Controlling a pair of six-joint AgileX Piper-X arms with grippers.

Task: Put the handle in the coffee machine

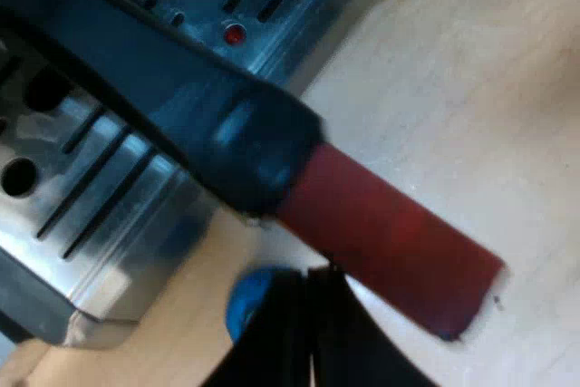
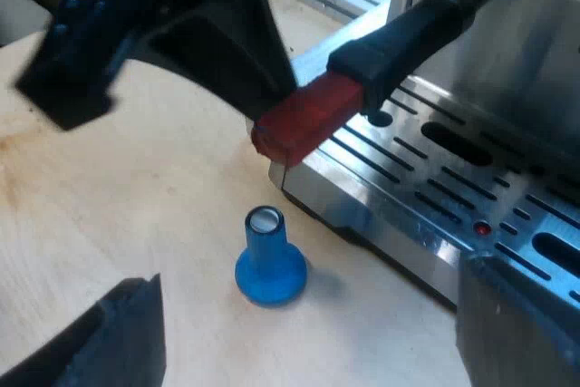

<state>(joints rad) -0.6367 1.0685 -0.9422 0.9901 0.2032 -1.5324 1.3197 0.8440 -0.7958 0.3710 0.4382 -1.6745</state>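
Our left end effector (image 1: pixel 311 283), fingers pressed together and gripping nothing, is resting against the red end (image 1: pixel 390 242) of the handle (image 1: pixel 254 142), which is jutting from the machine (image 2: pixel 517 79) toward it. Our right end effector (image 2: pixel 304 324) is hanging open, farther off.

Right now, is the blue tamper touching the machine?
Apart. The right wrist view shows the tamper upright on the table, with a strip of bare wood between its base and the machine front edge.
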